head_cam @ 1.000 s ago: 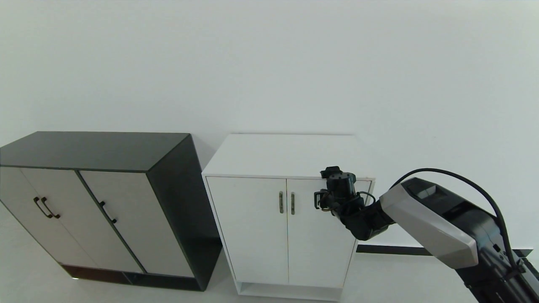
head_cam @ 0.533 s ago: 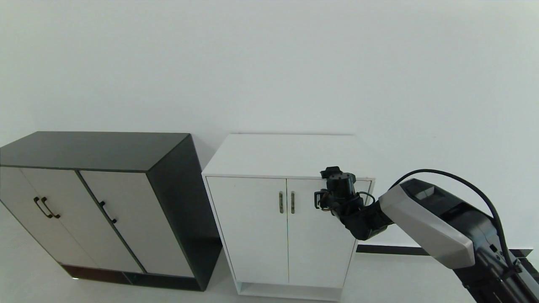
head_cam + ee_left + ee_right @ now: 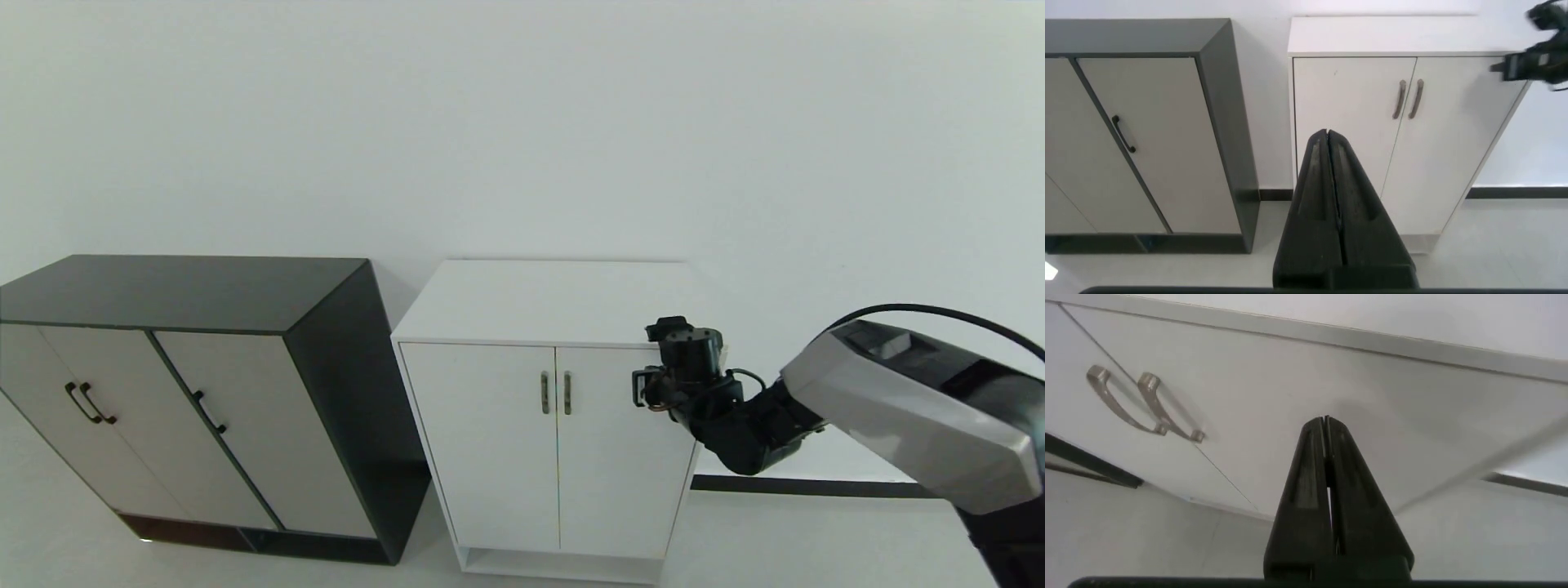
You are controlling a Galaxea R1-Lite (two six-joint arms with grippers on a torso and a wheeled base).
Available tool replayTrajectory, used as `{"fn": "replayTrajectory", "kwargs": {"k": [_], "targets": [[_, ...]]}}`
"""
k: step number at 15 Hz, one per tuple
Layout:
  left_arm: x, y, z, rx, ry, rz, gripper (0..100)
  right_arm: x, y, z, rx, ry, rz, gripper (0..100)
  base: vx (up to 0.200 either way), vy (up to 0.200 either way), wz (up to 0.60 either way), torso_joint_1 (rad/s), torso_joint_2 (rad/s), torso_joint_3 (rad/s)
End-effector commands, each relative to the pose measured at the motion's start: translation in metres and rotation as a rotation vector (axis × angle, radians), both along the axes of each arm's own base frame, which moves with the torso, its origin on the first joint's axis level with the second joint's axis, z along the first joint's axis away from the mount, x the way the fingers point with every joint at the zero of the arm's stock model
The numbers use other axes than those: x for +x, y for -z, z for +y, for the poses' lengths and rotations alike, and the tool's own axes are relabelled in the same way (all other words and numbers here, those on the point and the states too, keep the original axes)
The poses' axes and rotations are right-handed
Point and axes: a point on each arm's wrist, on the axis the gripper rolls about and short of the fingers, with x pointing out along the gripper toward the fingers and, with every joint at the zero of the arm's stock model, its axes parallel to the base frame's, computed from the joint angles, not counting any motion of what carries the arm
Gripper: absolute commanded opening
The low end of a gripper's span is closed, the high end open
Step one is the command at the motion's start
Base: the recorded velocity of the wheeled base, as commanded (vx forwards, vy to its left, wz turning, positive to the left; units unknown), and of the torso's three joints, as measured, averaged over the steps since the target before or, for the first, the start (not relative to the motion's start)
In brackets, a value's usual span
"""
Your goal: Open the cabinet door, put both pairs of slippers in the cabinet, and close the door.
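While both doors of the cabinet are shut, the left gripper (image 3: 1328,139) hangs well back from the furniture, its two black, ridged fingers pressed flat together into a wedge. It faces the gap between the two cabinets.

Farther in, the right gripper (image 3: 1327,423) sits on a grey-shelled arm. Its black fingers are likewise closed, with only a thin seam between them. It is held close before the right-hand door (image 3: 616,457), high up near the outer top corner. Whether the tips touch the panel cannot be told.

White two-door cabinet (image 3: 555,300): a boxy, smooth matte laminate piece with a flat slab top and square edges. The left-hand door (image 3: 490,449) and the right-hand one meet at a fine vertical seam. Two slim, curved, brushed-metal handles (image 3: 556,393) stand upright, just beside each other, one on either side of the seam. What the cabinet holds is hidden behind the doors. A shallow open recess (image 3: 563,565) runs under them.

Dark grey cabinet with pale grey doors (image 3: 188,290): wider, standing just beside the white one on the robot's left. All three of its doors are shut, and each has a thin black bar handle (image 3: 88,403).

Behind them are a plain white wall (image 3: 522,122) and a black skirting strip (image 3: 808,487) at the floor line.
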Motion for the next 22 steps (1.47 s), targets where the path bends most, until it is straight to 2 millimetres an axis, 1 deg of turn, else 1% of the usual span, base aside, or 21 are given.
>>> {"fn": "replayTrajectory", "kwargs": {"k": [1, 4, 6, 7, 10, 11, 12, 13, 14, 16, 17, 18, 19, 20, 22], "targets": [[0.000, 0.000, 0.000, 0.000, 0.000, 0.001, 0, -0.063, -0.051, -0.032, 0.023, 0.023, -0.062, 0, 0.000, 0.000, 0.00, 0.000, 0.00, 0.000], [0.000, 0.000, 0.000, 0.000, 0.000, 0.001, 0, -0.142, -0.065, -0.089, 0.024, 0.073, -0.073, 0, 0.000, 0.000, 0.00, 0.000, 0.00, 0.000], [0.000, 0.000, 0.000, 0.000, 0.000, 0.001, 0, -0.181, -0.069, -0.117, 0.017, 0.109, -0.058, 0, 0.000, 0.000, 0.00, 0.000, 0.00, 0.000], [0.000, 0.000, 0.000, 0.000, 0.000, 0.001, 0, -0.211, -0.070, -0.133, 0.013, 0.118, -0.051, 0, 0.000, 0.000, 0.00, 0.000, 0.00, 0.000], [0.000, 0.000, 0.000, 0.000, 0.000, 0.001, 0, -0.274, -0.069, -0.160, 0.015, 0.123, -0.068, 0, 0.000, 0.000, 0.00, 0.000, 0.00, 0.000], [0.000, 0.000, 0.000, 0.000, 0.000, 0.001, 0, -0.280, -0.073, -0.164, 0.025, 0.141, -0.080, 0, 0.000, 0.000, 0.00, 0.000, 0.00, 0.000], [0.000, 0.000, 0.000, 0.000, 0.000, 0.001, 0, -0.302, -0.076, -0.177, 0.014, 0.181, -0.065, 0, 0.000, 0.000, 0.00, 0.000, 0.00, 0.000], [0.000, 0.000, 0.000, 0.000, 0.000, 0.001, 0, -0.320, -0.077, -0.183, 0.014, 0.159, -0.063, 0, 0.000, 0.000, 0.00, 0.000, 0.00, 0.000], [0.000, 0.000, 0.000, 0.000, 0.000, 0.001, 0, -0.342, -0.077, -0.191, 0.022, 0.120, -0.080, 0, 0.000, 0.000, 0.00, 0.000, 0.00, 0.000], [0.000, 0.000, 0.000, 0.000, 0.000, 0.001, 0, -0.381, -0.067, -0.204, 0.036, 0.031, -0.114, 0, 0.000, 0.000, 0.00, 0.000, 0.00, 0.000], [0.000, 0.000, 0.000, 0.000, 0.000, 0.001, 0, -0.398, -0.063, -0.208, 0.067, -0.028, -0.147, 0, 0.000, 0.000, 0.00, 0.000, 0.00, 0.000], [0.000, 0.000, 0.000, 0.000, 0.000, 0.001, 0, -0.411, -0.058, -0.212, 0.080, -0.062, -0.155, 0, 0.000, 0.000, 0.00, 0.000, 0.00, 0.000], [0.000, 0.000, 0.000, 0.000, 0.000, 0.001, 0, -0.419, -0.051, -0.214, 0.080, -0.054, -0.148, 0, 0.000, 0.000, 0.00, 0.000, 0.00, 0.000], [0.000, 0.000, 0.000, 0.000, 0.000, 0.001, 0, -0.422, -0.044, -0.214, 0.084, -0.061, -0.141, 0, 0.000, 0.000, 0.00, 0.000, 0.00, 0.000], [0.000, 0.000, 0.000, 0.000, 0.000, 0.001, 0, -0.422, -0.041, -0.213, 0.088, -0.083, -0.131, 0, 0.000, 0.000, 0.00, 0.000, 0.00, 0.000]]}}
